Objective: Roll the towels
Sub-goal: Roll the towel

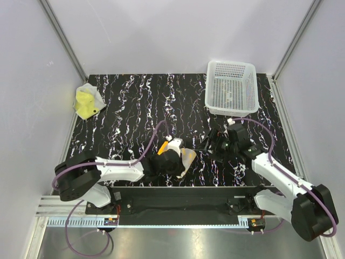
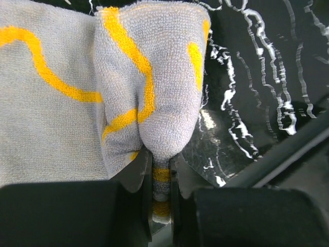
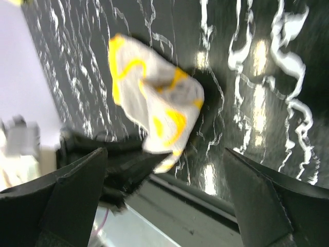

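Note:
A pale grey towel with orange-yellow squiggles [image 2: 149, 77] lies bunched near the table's front edge [image 1: 182, 159]. My left gripper [image 2: 161, 172] is shut on a fold of it, with the cloth bulging out above the jaws; from above the gripper [image 1: 175, 162] sits at the cloth's left side. My right gripper [image 1: 211, 144] hovers just right of the towel with nothing in it. In the right wrist view its fingers [image 3: 77, 195] stand wide open, with the same towel [image 3: 154, 103] lying beyond them. A second, yellow towel [image 1: 86, 102] lies crumpled at the back left corner.
A white perforated basket [image 1: 232, 63] stands at the back right of the black marbled table [image 1: 135, 108]. Grey walls close in both sides, and a metal rail [image 1: 178, 194] runs along the front by the arm bases.

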Controlling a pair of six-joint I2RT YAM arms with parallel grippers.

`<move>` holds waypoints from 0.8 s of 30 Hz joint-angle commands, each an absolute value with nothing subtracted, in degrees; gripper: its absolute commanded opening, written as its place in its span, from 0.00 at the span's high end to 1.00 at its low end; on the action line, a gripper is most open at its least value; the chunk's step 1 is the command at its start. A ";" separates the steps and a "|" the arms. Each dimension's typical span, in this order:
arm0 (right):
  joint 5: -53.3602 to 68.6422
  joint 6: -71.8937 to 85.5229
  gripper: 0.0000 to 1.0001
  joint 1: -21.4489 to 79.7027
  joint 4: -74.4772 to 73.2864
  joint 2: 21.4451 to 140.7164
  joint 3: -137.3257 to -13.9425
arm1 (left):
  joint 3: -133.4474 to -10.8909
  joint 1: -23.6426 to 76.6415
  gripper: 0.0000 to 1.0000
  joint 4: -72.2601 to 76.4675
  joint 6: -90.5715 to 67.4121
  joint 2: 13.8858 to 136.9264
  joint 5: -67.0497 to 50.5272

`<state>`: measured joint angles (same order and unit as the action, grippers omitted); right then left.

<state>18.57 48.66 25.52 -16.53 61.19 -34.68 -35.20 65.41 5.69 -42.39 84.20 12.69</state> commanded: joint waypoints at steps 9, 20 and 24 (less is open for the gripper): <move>28.83 51.59 0.00 25.93 2.26 56.16 -25.58 | -28.92 53.72 1.00 26.36 -51.14 80.42 -15.45; 29.09 52.56 0.02 26.89 9.66 61.87 -23.47 | -24.00 48.52 1.00 44.55 -59.94 88.50 -25.84; 27.43 52.12 0.03 28.03 9.41 63.45 -23.38 | -23.64 48.52 1.00 47.10 -60.64 91.22 -26.02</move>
